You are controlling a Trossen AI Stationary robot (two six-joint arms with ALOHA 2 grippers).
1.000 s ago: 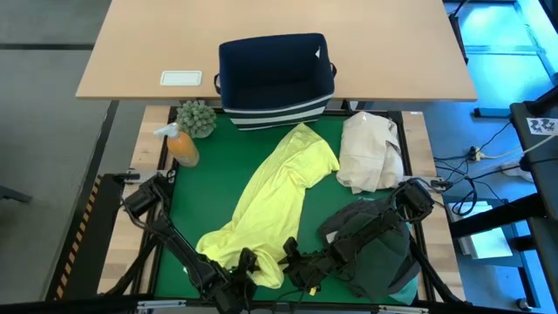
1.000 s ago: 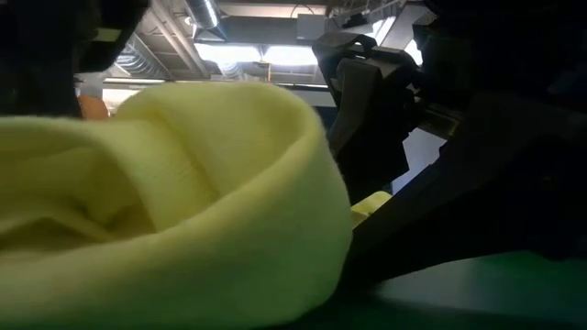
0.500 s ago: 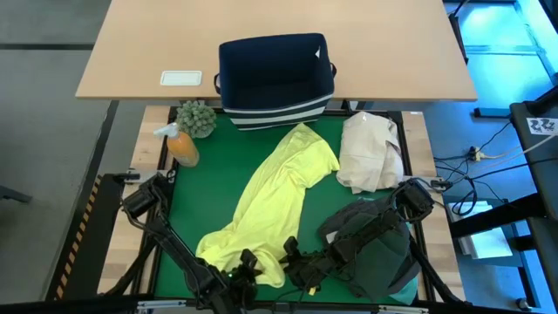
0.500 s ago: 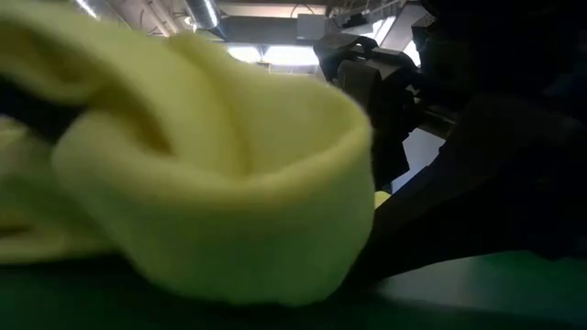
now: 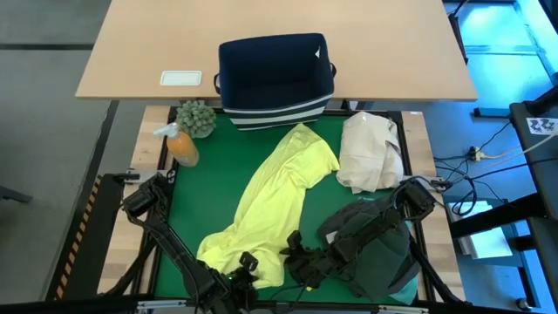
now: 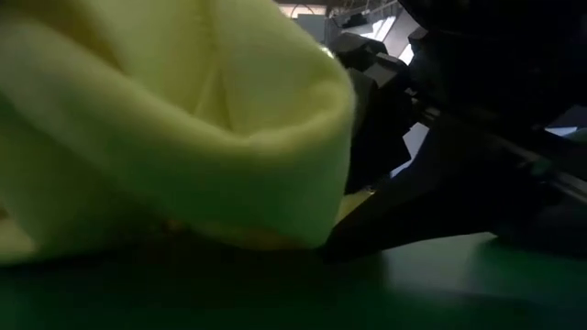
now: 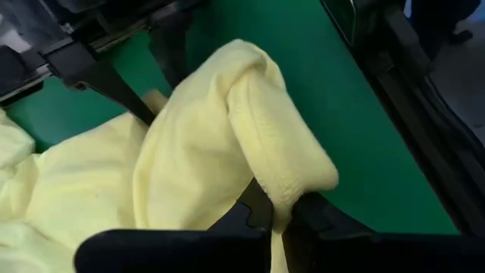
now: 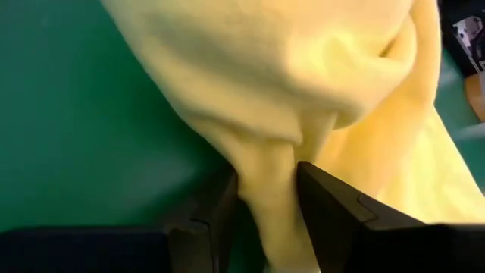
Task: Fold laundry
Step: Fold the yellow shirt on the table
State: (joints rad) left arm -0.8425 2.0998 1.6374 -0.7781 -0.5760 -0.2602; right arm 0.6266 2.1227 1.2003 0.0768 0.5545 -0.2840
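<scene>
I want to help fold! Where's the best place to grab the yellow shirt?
Grab the yellow shirt at its near hem, coming from the table's front edge. That end lies bunched and raised, easy to pinch. The left gripper holds a fold there, jaws shut; the right gripper has a fold between its part-open jaws.

The high view looks straight down on the green mat (image 5: 200,187), taking in the whole yellow-green shirt (image 5: 270,196) from far off. The low view sits level on that mat, right against the shirt's bunched hem (image 6: 165,128). The 2 wrist views each look past their own fingers at that same hem, very close.
</scene>
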